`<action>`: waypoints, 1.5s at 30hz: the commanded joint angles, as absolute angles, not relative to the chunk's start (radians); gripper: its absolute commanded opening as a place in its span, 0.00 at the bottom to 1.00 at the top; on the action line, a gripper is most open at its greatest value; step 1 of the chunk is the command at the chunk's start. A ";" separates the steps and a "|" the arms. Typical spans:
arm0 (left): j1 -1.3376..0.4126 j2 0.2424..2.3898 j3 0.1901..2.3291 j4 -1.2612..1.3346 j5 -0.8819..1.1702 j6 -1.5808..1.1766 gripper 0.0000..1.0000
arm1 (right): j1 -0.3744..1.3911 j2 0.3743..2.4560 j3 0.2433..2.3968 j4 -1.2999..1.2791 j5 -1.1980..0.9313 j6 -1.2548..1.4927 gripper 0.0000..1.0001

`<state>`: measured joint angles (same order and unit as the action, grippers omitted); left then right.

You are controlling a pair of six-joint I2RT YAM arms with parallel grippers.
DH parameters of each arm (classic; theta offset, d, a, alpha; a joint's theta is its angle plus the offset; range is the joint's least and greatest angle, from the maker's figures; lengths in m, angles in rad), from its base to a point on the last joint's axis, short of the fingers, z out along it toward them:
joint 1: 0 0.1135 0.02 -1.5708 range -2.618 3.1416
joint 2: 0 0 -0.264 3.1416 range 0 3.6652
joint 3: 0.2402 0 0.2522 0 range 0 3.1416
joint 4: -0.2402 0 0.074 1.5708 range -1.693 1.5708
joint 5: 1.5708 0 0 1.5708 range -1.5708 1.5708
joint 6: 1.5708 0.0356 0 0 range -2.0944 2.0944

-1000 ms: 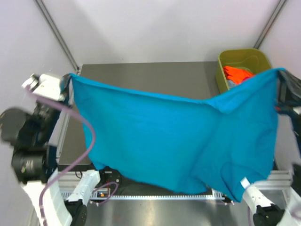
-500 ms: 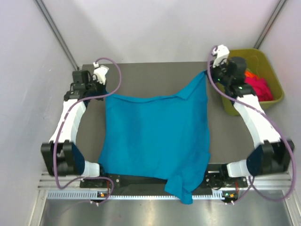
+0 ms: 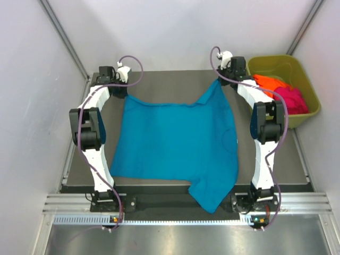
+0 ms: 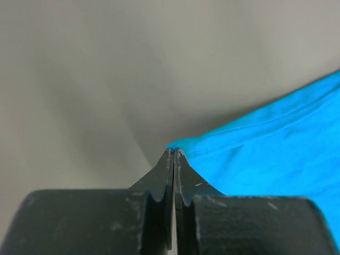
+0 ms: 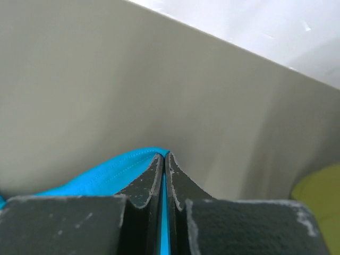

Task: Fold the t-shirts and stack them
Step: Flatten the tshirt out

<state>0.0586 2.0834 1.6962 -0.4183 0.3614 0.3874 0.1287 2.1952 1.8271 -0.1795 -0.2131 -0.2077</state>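
Teal t-shirt (mostly flat) on table

We show both arms reaching away from their bases toward the far side, in near mirror image. The left arm rises from its base, bends at a dark elbow, and carries a white forearm up and inward to the left gripper. The right arm does likewise on its own side, ending in the right gripper. In the wrist views we find each pair of dark fingers pressed flat together, tips pointing forward. The left pair pinches a corner of the teal-blue t-shirt. The right pair clamps another edge, with cloth visible between the jaws.
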 commanded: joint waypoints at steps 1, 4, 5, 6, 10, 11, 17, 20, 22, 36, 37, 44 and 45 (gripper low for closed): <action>0.061 2.132 1.807 -0.370 0.324 0.361 0.00 | 0.136 2.272 1.984 -0.071 -0.126 -0.203 0.00; 0.061 2.166 1.891 -0.380 0.298 0.339 0.00 | 0.158 2.293 2.071 -0.034 -0.143 -0.170 0.00; 0.061 2.169 1.910 -0.377 0.293 0.334 0.00 | 0.178 2.295 2.080 -0.009 -0.140 -0.178 0.00; 0.061 2.171 1.913 -0.365 0.290 0.334 0.00 | 0.187 2.298 2.083 -0.009 -0.137 -0.184 0.00; 0.061 2.172 1.922 -0.344 0.278 0.333 0.00 | 0.207 2.321 2.109 0.032 -0.117 -0.170 0.00; 0.061 2.172 1.927 -0.344 0.273 0.339 0.00 | 0.212 2.321 2.106 0.031 -0.114 -0.164 0.00; 0.061 2.171 1.939 -0.334 0.248 0.322 0.00 | 0.236 2.324 2.100 0.043 -0.069 -0.172 0.00; 0.060 2.138 1.957 -0.337 0.276 0.290 0.00 | 0.236 2.263 2.120 0.043 -0.060 -0.192 0.00; 0.061 2.096 1.962 -0.337 0.302 0.275 0.00 | 0.232 2.188 2.080 0.029 -0.048 -0.212 0.00; 0.058 1.665 1.826 -0.379 0.396 0.190 0.00 | 0.187 1.568 1.749 -0.098 0.031 -0.224 0.00; 0.060 1.642 1.794 -0.379 0.396 0.170 0.00 | 0.183 1.534 1.731 -0.103 0.019 -0.218 0.00; 0.057 1.341 1.588 -0.377 0.399 0.161 0.00 | 0.176 1.220 1.525 -0.173 -0.021 -0.173 0.00; 0.055 1.265 1.548 -0.380 0.403 0.170 0.00 | 0.176 1.154 1.514 -0.220 -0.023 -0.167 0.00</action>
<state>0.0578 1.3998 1.6123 -0.3969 0.3817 0.1738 0.1848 1.2476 1.5600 -0.1440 0.0021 -0.1993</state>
